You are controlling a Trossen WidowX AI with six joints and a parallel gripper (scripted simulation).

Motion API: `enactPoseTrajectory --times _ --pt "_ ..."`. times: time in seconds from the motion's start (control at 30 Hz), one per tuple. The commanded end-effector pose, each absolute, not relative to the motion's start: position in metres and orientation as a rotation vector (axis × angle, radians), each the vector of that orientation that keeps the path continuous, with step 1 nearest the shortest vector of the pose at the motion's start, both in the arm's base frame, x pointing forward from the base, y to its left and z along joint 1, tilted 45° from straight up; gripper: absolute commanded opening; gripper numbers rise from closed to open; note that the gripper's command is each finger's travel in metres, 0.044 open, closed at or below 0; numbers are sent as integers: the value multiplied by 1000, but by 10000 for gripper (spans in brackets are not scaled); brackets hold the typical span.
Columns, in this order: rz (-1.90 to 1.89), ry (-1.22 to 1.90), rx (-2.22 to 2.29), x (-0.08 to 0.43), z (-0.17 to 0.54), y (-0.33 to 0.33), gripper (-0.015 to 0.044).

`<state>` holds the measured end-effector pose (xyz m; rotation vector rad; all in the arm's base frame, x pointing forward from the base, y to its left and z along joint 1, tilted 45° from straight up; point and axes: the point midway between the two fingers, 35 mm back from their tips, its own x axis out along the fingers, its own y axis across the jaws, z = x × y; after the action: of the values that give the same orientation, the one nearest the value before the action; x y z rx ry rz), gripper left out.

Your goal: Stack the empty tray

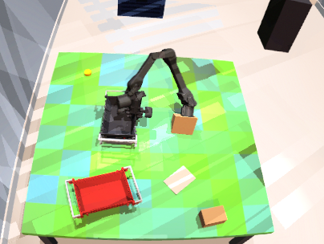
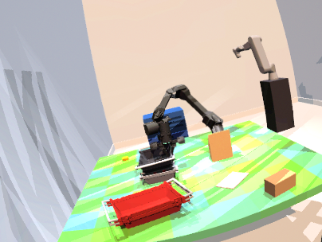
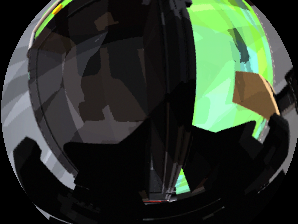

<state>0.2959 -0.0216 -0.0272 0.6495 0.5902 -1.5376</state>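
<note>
The empty dark tray (image 1: 115,125) (image 2: 148,156) is over a grey loaded tray (image 2: 159,178), which it mostly hides in the top view. My gripper (image 1: 135,116) (image 2: 169,152) (image 3: 157,120) is shut on the dark tray's right long wall, which runs between the fingers in the wrist view. In the exterior view the dark tray's near end looks slightly tilted against the lower tray. White bars show at the near end, one above another. The load is almost wholly hidden. I cannot tell whether the dark tray rests on the lower bars.
A red tray (image 1: 103,193) (image 2: 145,204) with white end bars stands at the front left. An upright orange-brown box (image 1: 184,124) (image 2: 220,146) is near the arm's base. A pale flat piece (image 1: 180,180) (image 2: 233,180), a brown block (image 1: 212,217) (image 2: 280,182) and a yellow-orange piece (image 1: 87,72) (image 2: 125,158) also lie about.
</note>
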Motion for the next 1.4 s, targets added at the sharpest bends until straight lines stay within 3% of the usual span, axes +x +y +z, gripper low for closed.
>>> enactPoseTrajectory --times 0.0,0.87,1.37 --pt "-1562 603 638 291 -30 -27 59" --pt "-1562 603 638 291 -30 -27 440" --pt "-1558 605 644 300 -1 4 440"
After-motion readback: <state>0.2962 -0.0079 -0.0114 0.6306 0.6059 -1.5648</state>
